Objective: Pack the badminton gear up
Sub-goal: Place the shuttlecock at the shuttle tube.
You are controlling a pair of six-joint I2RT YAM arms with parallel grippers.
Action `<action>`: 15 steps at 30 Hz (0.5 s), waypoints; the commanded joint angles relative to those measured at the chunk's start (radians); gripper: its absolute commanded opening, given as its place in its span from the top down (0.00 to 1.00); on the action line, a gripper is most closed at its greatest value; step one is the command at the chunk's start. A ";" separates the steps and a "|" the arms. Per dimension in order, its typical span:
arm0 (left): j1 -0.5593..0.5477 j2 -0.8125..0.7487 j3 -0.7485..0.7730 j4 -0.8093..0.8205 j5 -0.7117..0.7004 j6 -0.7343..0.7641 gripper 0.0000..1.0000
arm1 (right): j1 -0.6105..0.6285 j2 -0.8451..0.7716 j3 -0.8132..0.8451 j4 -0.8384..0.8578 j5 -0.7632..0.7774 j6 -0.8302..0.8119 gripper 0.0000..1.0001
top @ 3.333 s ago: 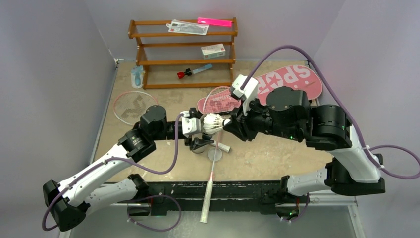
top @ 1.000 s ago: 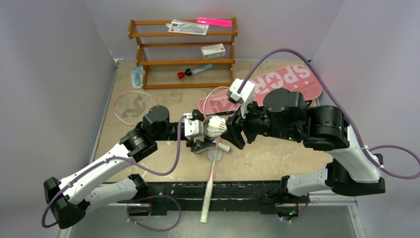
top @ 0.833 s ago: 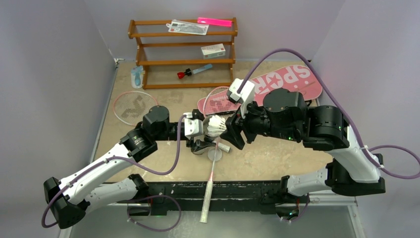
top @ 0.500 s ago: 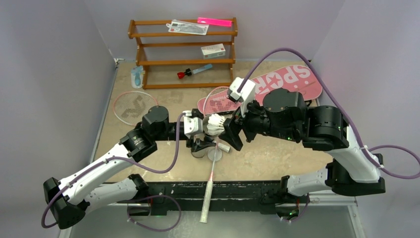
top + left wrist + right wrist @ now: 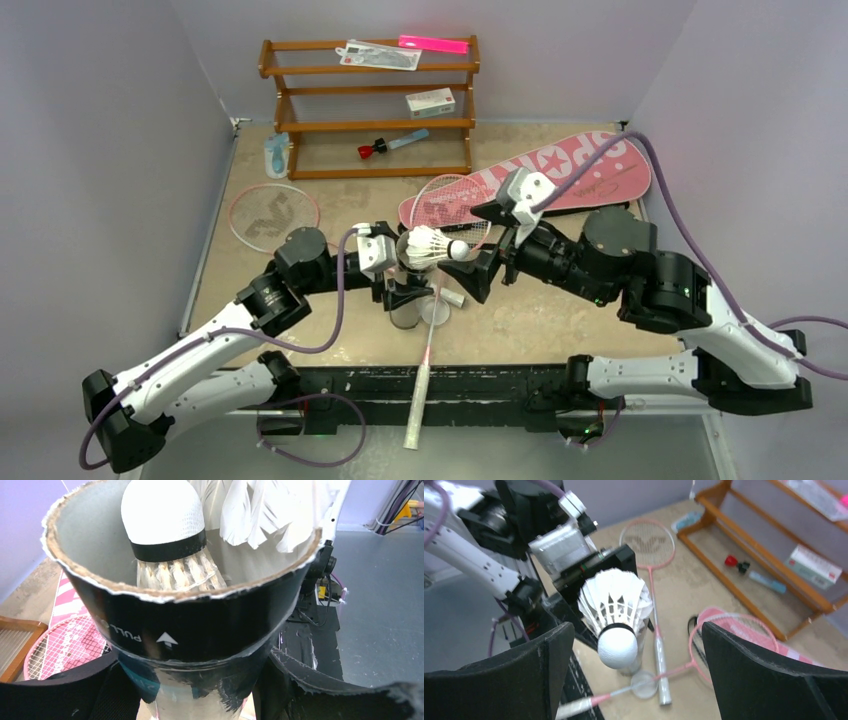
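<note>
This is a robotics lab test cell: plain lavender panels (image 5: 100, 150) box in a worn tan table (image 5: 520, 325) on three sides. A cabled left arm (image 5: 190, 350) and right arm (image 5: 650, 280) are bolted along its 6 o'clock edge, and a wooden rack (image 5: 370, 125) stands at 12 o'clock.

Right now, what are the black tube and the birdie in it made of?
The tube looks like cardboard: shiny black outside, rough brown and fuzzy at its cut rim. The birdie seems to have real white feathers, thin stalks showing, and a round tip in white woven-looking skin with a black band; what is underneath I cannot tell.
</note>
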 commanded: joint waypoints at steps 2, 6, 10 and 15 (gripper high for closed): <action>-0.005 -0.032 -0.039 0.069 -0.057 -0.054 0.44 | 0.003 -0.085 -0.137 0.367 -0.087 -0.093 0.01; -0.004 -0.059 -0.061 0.074 -0.098 -0.055 0.43 | 0.002 -0.098 -0.194 0.442 -0.044 -0.095 0.01; -0.005 -0.100 -0.085 0.075 -0.145 -0.055 0.42 | 0.003 -0.143 -0.309 0.587 -0.029 -0.084 0.01; -0.005 -0.129 -0.104 0.073 -0.173 -0.087 0.42 | 0.003 -0.202 -0.500 0.825 -0.076 -0.046 0.01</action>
